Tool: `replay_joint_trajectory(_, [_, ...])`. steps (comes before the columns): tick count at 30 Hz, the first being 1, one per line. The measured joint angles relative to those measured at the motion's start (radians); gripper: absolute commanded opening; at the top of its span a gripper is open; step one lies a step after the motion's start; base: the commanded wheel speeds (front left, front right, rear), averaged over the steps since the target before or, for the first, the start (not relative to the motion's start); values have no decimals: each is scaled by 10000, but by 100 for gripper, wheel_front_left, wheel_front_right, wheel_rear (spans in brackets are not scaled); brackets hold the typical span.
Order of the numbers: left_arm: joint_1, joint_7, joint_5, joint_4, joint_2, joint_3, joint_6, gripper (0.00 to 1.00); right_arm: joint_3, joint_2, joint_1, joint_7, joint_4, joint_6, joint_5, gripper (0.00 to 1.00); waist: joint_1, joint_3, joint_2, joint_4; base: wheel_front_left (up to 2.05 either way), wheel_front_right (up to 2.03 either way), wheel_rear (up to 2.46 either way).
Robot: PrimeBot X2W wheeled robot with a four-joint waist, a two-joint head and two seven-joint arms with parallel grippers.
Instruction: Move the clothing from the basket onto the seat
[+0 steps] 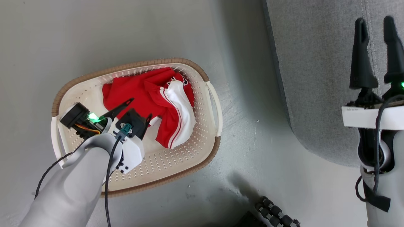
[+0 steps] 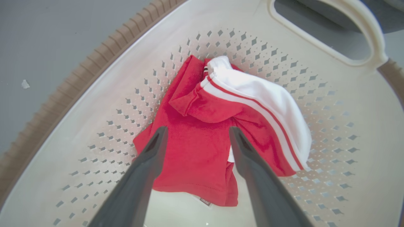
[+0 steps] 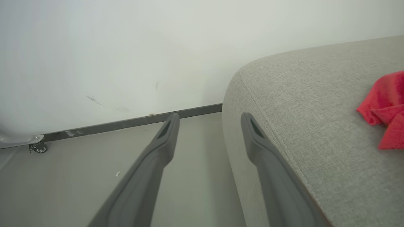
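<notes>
The left arm point(image 1: 72, 186) angled down into the basket point(image 1: 176, 157), its left fingers point(image 1: 123, 106) open over the red-and-white clothing point(image 1: 145, 91) heaped toward the far right. The right fingers point(image 1: 361, 56) pointed away, parted and empty, at the grey seat point(image 1: 315, 78)'s left edge.

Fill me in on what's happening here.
The robot is shifting clothing from a basket to a couch seat. Its left gripper is open over the clothing inside the basket, not closed on it. The right gripper is open above the seat's edge. One red piece lies on the seat.
</notes>
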Motion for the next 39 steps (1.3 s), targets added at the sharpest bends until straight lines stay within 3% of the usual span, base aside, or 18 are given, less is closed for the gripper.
replay_joint_trajectory(19, [-905, -433, 581, 414, -424, -700, 56, 100, 15, 0, -538, -12, 102, 0, 293, 100, 0, 648, 0, -346, 0, 0, 0])
replay_joint_trajectory(39, [-1721, -995, 1254, 1016, -477, -1216, 56, 100, 328, 2, -722, -13, 182, 2, 376, 100, -1, 997, 0, -611, 0, 0, 0])
